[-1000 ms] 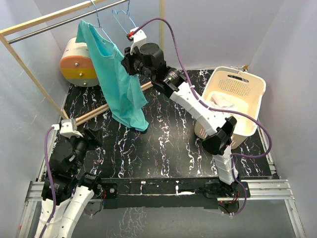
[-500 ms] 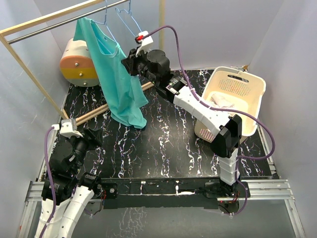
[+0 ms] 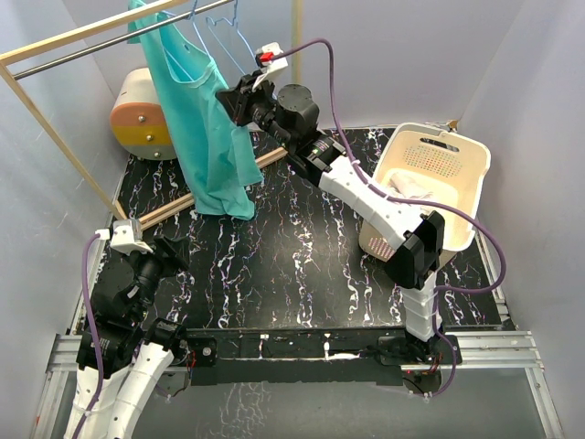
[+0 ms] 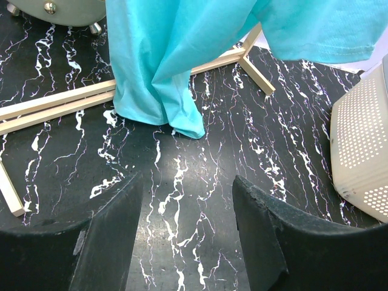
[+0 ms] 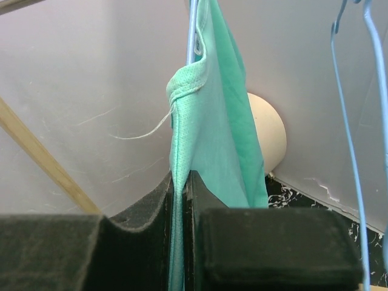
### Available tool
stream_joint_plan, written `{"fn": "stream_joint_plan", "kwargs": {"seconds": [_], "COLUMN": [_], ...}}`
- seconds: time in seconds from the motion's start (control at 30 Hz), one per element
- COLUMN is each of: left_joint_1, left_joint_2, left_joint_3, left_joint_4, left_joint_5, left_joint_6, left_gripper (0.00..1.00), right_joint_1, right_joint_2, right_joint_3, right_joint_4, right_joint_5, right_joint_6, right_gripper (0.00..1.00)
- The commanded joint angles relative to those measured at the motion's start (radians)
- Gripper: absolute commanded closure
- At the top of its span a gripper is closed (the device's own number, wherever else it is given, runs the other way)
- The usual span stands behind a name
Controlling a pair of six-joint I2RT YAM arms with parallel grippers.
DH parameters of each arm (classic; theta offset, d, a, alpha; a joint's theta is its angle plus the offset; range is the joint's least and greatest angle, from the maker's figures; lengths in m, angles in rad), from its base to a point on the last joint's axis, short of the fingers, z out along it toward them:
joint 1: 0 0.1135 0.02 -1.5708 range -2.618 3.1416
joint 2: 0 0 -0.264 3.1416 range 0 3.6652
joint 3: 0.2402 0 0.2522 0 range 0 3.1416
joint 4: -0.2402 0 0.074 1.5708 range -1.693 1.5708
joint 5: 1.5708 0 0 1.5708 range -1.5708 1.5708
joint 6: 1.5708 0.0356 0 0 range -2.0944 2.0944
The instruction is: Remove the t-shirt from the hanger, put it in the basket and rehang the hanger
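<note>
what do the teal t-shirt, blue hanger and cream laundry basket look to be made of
Teal t-shirt: soft knit fabric, probably synthetic; fine mesh texture, matte, drapes in folds.
Thin light-blue hanger: likely coated metal wire, very slim.
Cream perforated laundry basket: moulded plastic, rows of holes.

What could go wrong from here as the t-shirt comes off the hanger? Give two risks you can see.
The right hand pinches the t-shirt at its shoulder, right by the hanger wire; pulling may drag the hanger off the rail. The empty hanger hangs close and could snag the fabric.
</note>
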Motion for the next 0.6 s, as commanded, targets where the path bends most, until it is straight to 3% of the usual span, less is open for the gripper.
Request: {"fn": "stream_joint_plan", "kwargs": {"seconds": [0.0, 0.27, 0.37, 0.5, 0.57], "left_joint_1": [0.002, 0.001, 0.001, 0.001, 0.002], "left_joint_2": [-0.006, -0.004, -0.006, 0.027, 0.078], "left_joint_3": [-0.003, -0.006, -0.011, -0.003, 0.033], "left_joint_4": [0.003, 0.014, 0.043, 0.125, 0.169], "left_joint_5": [-0.004, 0.003, 0.032, 0.181, 0.288], "left_joint_6": [0.003, 0.007, 0.017, 0.044, 0.049], "left_gripper": [0.41, 0.40, 0.32, 0.19, 0.17], "right_joint_1": [-0.005, -0.005, -0.005, -0.006, -0.005], "right_joint_2": [-0.116, -0.432, -0.578, -0.768, -0.868], "right_joint_3": [-0.025, -0.376, -0.509, -0.706, -0.789], "right_joint_4": [0.088, 0.005, -0.067, -0.196, -0.267], "right_joint_5": [-0.023, -0.062, -0.111, -0.185, -0.237], "right_joint_6": [-0.012, -0.046, -0.062, -0.083, -0.090], "right_gripper": [0.92, 0.92, 0.92, 0.92, 0.92]}}
